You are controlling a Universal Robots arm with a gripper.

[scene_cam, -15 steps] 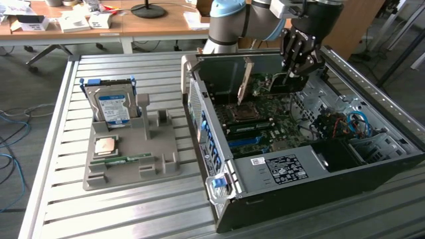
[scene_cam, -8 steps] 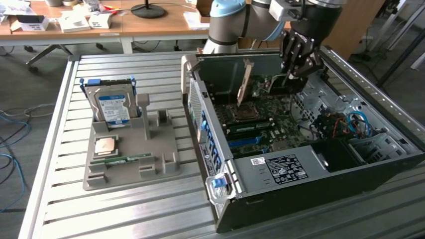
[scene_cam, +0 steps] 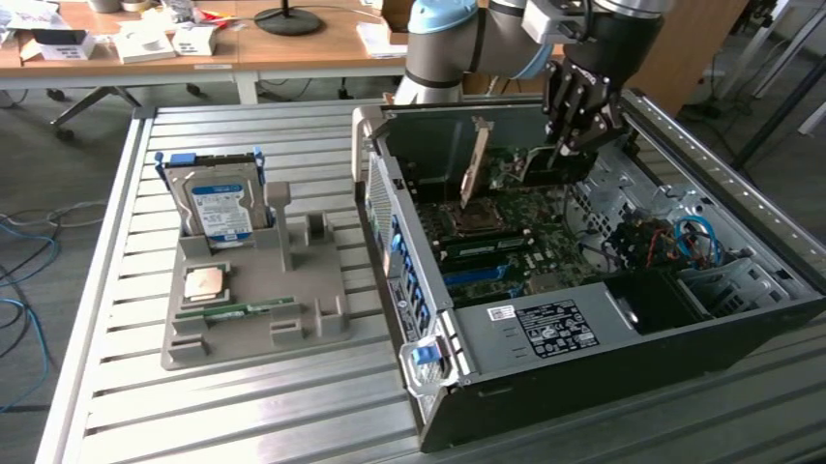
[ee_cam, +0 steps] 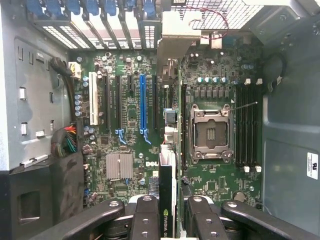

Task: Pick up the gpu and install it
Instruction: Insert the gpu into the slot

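Inside PC case [scene_cam: 382, 208], gripper [ee_cam: 170, 212] clamped on gpu [ee_cam: 168, 172], card upright & edge-on over mobo [ee_cam: 130, 115], bracket [scene_cam: 478, 159] toward rear slots [ee_cam: 90, 31]; hdd [scene_cam: 222, 208] in tray [scene_cam: 304, 290] on table [scene_cam: 193, 406], well apart.

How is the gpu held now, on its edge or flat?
On its edge: the fingers clamp the gpu by both faces, thin edge facing the motherboard.

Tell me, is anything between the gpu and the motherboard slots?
Nothing visible. The gripper holds the gpu edge-on over the motherboard; the slots beside it are bare. The slot right under the card is hidden by it.
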